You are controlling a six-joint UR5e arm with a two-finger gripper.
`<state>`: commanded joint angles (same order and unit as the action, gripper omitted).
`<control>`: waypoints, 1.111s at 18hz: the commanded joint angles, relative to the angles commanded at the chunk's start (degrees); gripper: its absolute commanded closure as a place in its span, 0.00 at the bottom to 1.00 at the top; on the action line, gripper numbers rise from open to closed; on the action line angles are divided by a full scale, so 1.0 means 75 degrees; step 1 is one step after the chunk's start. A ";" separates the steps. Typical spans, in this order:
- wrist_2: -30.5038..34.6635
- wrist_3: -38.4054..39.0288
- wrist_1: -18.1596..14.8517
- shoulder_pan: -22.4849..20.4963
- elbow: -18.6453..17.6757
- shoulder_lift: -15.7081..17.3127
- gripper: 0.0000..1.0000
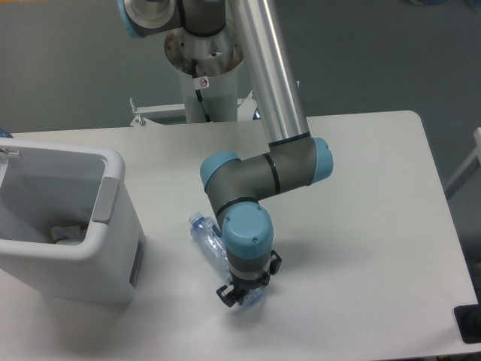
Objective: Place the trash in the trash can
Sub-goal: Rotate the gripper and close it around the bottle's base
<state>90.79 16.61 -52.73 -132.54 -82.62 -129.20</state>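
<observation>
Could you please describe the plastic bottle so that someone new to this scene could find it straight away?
Start at the large white trash can on the table's left side, then look right to the arm's end effector. The clear crinkled bottle lies there, slanting up-left from under it. It is the only see-through item on the tabletop.

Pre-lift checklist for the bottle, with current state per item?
1. Two-finger gripper down at the clear crinkled plastic water bottle: ok, it sits over the bottle's base end.
2. Fingers closed on the bottle: cannot tell, the wrist hides the contact.
3. Bottle lying flat on the white table: cannot tell, its capped end points up-left and may be tilted.
4. Large white boxy trash can open on top: ok, no lid on it.
5. Room in the can: ok, only some white crumpled paper lies at the bottom.
6. Path from bottle to can: ok, nothing stands between them.
</observation>
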 joint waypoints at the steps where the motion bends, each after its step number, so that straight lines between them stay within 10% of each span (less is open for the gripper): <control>1: 0.0000 0.0000 0.0000 0.0000 0.0047 0.0011 0.49; 20: -0.1593 -0.1533 0.0338 -0.0352 0.2215 0.0561 0.49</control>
<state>78.85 5.11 -50.20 -135.18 -66.01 -124.99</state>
